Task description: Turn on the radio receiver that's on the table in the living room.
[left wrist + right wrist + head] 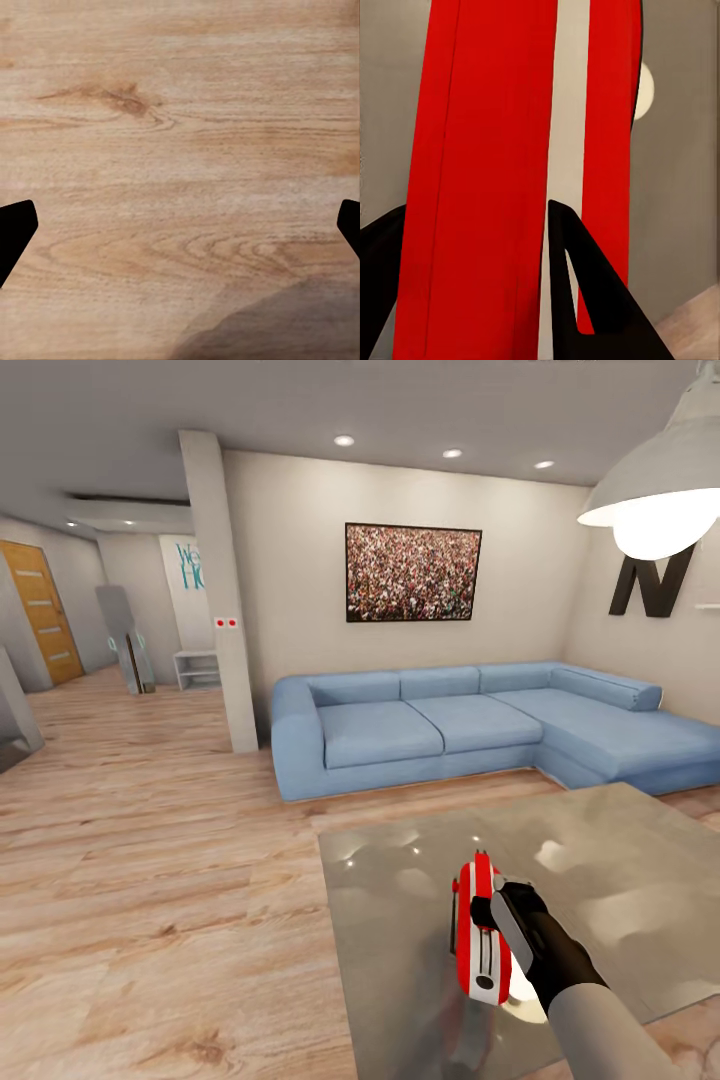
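The red radio receiver (478, 935), with white trim, stands on end over the near part of the glossy grey table (620, 860). My right gripper (492, 922) grips it from its right side. In the right wrist view the radio's red body (480, 150) lies between the two black fingers (585, 292), with the grey tabletop (679, 187) behind it. I cannot tell whether the radio rests on the glass or hangs just above it. Its dial is hidden. My left gripper (180, 232) is open over bare wood floor (180, 112).
A blue corner sofa (450, 720) stands behind the table, under a framed crowd picture (413, 572). A white pendant lamp (660, 490) hangs at the upper right. A pillar (222, 590) rises left of the sofa. Light wood floor (150, 860) stretches left toward a hallway.
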